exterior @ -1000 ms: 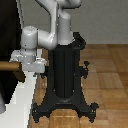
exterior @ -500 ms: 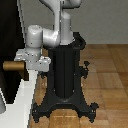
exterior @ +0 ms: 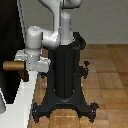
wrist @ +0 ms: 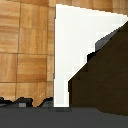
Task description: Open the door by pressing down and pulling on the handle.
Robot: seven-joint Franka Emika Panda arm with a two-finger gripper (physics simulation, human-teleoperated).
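Nearest in the exterior view, black pedestal (exterior: 64, 75) standing on wood floor (exterior: 107, 75). Beside it, toward the exterior view's left, white frame (exterior: 22, 100) with the door (exterior: 9, 40), a dark panel, behind. Gripper (exterior: 22, 66) set against the tan handle (exterior: 12, 65) projecting from that panel; finger spread impossible to tell. Wrist view: white frame edge, dark panel, floor

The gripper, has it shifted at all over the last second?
Yes. Against the black pedestal, the gripper has shifted slightly closer, still at the handle, on the exterior view's left.
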